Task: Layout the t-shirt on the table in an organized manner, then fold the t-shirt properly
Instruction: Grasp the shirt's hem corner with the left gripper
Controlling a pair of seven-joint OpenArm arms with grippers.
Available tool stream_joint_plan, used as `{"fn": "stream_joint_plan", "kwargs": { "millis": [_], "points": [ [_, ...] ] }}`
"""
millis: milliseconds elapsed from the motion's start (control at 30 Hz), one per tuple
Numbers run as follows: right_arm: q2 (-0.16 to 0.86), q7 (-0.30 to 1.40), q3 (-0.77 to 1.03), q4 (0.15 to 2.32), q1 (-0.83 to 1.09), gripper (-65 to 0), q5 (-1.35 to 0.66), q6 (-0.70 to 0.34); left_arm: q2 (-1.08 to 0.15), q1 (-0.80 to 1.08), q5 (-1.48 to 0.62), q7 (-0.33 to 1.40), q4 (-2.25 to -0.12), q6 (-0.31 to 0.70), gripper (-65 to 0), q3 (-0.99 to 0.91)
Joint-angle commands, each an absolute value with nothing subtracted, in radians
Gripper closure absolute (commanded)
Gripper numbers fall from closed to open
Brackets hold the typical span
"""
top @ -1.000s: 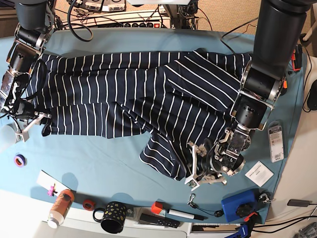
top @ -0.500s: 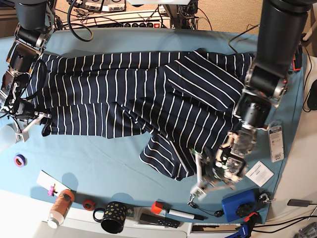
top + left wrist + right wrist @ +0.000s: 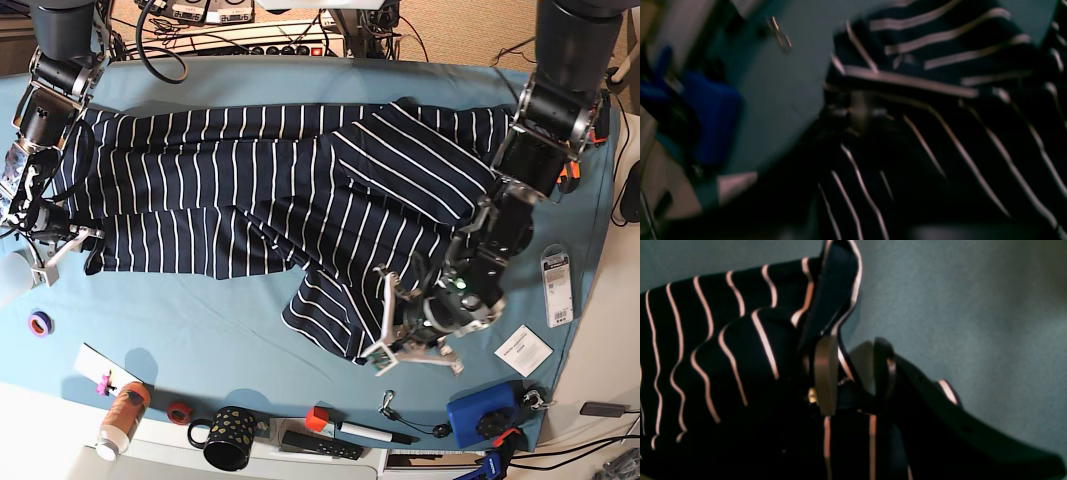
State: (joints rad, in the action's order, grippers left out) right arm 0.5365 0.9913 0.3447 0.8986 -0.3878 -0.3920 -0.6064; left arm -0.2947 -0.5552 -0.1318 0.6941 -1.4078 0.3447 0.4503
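1. The right end effector (image 3: 850,373) sits at the left edge of the base view, at the shirt's outer edge. In its wrist view the two fingers (image 3: 825,373) stand apart with a clear gap between them, so it is not clamped on the t-shirt (image 3: 270,200).
2. The left end effector (image 3: 405,335) hangs well above the near right part of the worktop (image 3: 200,330), at the lower edge of the shirt's folded flap. Its pale fingers lie at or over the cloth, but the wrist view is blurred and dark, and whether the nearly closed fingers are gripping cloth cannot be told.
3. The t-shirt lies spread across the middle of the worktop, stripes running mostly across its width, with a bunched, overlapping section on the right and a flap reaching toward the near edge.
4. Beside the left end effector lie a white card (image 3: 522,349) and a blue box (image 3: 480,415), both off the shirt.
5. Along the near edge stand a black mug (image 3: 228,436), an orange bottle (image 3: 122,418), a marker (image 3: 365,432) and a purple tape ring (image 3: 39,323).
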Motion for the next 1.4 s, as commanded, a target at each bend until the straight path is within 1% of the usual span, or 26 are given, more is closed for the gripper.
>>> {"fn": "stream_joint_plan", "kwargs": {
  "millis": [0,33,67,100,133,300,400,467,600,633,667,700,767,800,867,1000,1100,1233,1367],
  "points": [
    [0.559,0.978,0.348,0.916,-0.412,-18.7,-0.403,-0.609,-0.281,-0.587,-0.133,0.666,-1.420,0.304,-25.1,0.442],
    [0.560,0.980,0.348,0.916,-0.412,-18.7,-0.403,-0.609,-0.264,-0.587,-0.135,0.651,-1.413,0.241,-30.9,0.442],
    [0.560,0.982,0.348,0.916,-0.412,-18.7,-0.403,-0.609,-0.244,-0.589,-0.134,0.626,-1.394,0.175,-34.0,0.442],
    [0.559,0.987,0.348,0.916,-0.412,-18.7,-0.403,-0.609,-0.221,-0.597,-0.135,0.607,-1.360,0.124,-34.5,0.442],
    [0.559,0.991,0.348,0.916,-0.413,-18.7,-0.403,-0.609,-0.196,-0.611,-0.135,0.596,-1.312,0.095,-34.5,0.442],
    [0.559,0.995,0.348,0.916,-0.412,-18.7,-0.403,-0.609,-0.076,-0.731,-0.135,0.612,-0.981,0.088,-34.5,0.442],
    [0.559,1.000,0.348,0.916,-0.412,-18.7,-0.403,-0.609,-0.040,-0.790,-0.134,0.611,-0.805,0.004,-34.5,0.442],
    [0.559,1.005,0.348,0.916,-0.410,-18.7,-0.403,-0.609,-0.034,-0.812,-0.133,0.609,-0.733,-0.031,-34.5,0.442],
    [0.559,1.013,0.349,0.916,-0.410,-18.7,-0.403,-0.609,-0.038,-0.805,-0.126,0.613,-0.703,-0.034,-34.2,0.442],
    [0.559,1.013,0.348,0.916,-0.410,-18.7,-0.404,-0.609,-0.038,-0.799,-0.126,0.613,-0.703,-0.034,-32.3,0.442],
    [0.559,1.013,0.348,0.916,-0.410,-18.7,-0.404,-0.609,-0.037,-0.794,-0.126,0.621,-0.703,-0.034,-27.9,0.442],
    [0.559,1.013,0.348,0.916,-0.410,-18.7,-0.404,-0.609,-0.037,-0.791,-0.126,0.641,-0.703,-0.034,-21.3,0.442],
    [0.559,1.014,0.348,0.916,-0.410,-18.7,-0.403,-0.609,-0.037,-0.790,-0.118,0.686,-0.703,-0.034,-4.8,0.442],
    [0.559,1.014,0.348,0.916,-0.410,-18.7,-0.403,-0.609,-0.036,-0.790,-0.099,0.696,-0.704,-0.034,0.0,0.442],
    [0.559,1.014,0.348,0.916,-0.410,-18.7,-0.403,-0.609,-0.036,-0.790,-0.059,0.718,-0.711,-0.035,0.0,0.442],
    [0.559,1.013,0.348,0.916,-0.410,-18.7,-0.403,-0.609,-0.037,-0.790,-0.016,0.824,-0.762,-0.038,0.0,0.442],
    [0.559,1.013,0.348,0.916,-0.410,-18.7,-0.403,-0.609,-0.037,-0.790,0.002,0.904,-0.810,-0.073,0.0,0.442],
    [0.559,1.009,0.348,0.916,-0.410,-18.7,-0.403,-0.609,-0.038,-0.799,0.046,1.092,-0.868,-0.070,0.0,0.442],
    [0.559,0.992,0.349,0.916,-0.410,-18.7,-0.403,-0.609,-0.043,-0.810,0.041,1.279,-0.920,-0.054,0.0,0.442]
  ]
}}
